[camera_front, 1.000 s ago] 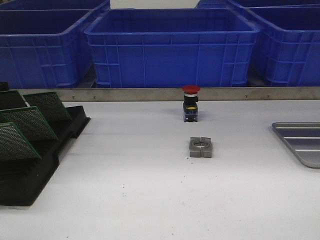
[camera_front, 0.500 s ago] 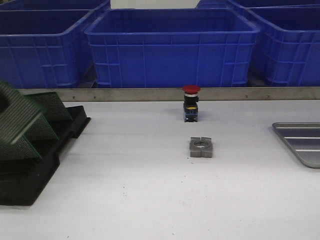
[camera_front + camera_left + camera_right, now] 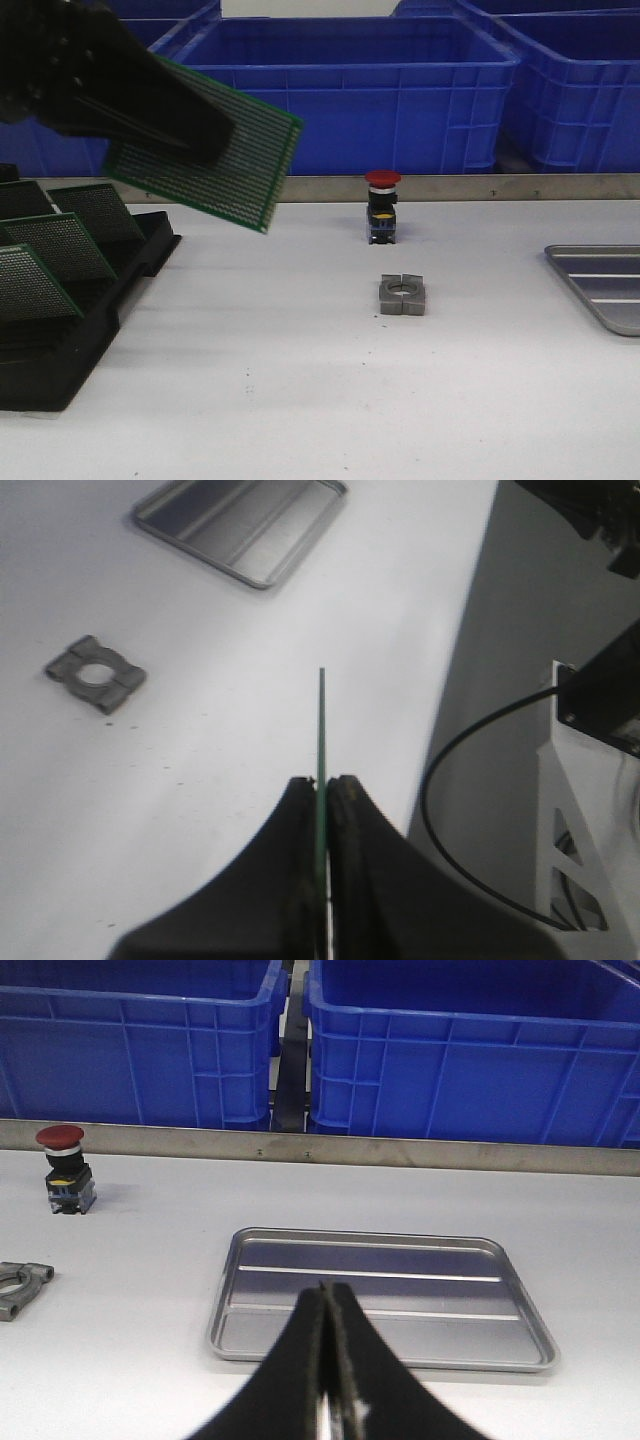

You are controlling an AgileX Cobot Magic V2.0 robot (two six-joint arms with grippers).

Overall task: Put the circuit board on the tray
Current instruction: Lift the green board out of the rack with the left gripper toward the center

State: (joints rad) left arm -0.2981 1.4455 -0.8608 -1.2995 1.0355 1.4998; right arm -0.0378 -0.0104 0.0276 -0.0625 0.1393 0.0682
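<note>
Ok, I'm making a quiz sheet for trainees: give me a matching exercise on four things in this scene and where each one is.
Things:
1. circuit board
2. tray
3. red push button
4. metal clamp block

Places:
A. table's right edge
B. pinched in the left claw, above the table
C. mid-table, in front of the button
D. near the steel rail, before the blue crates

Pairs: 1-B, 2-A, 3-D, 4-C

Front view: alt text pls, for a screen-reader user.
The left gripper holds a green circuit board tilted in the air above the left side of a white table. Below it, a black rack holds more green boards; a red-capped button and a metal clamp block sit mid-table, and a grey tray lies at the right edge.
</note>
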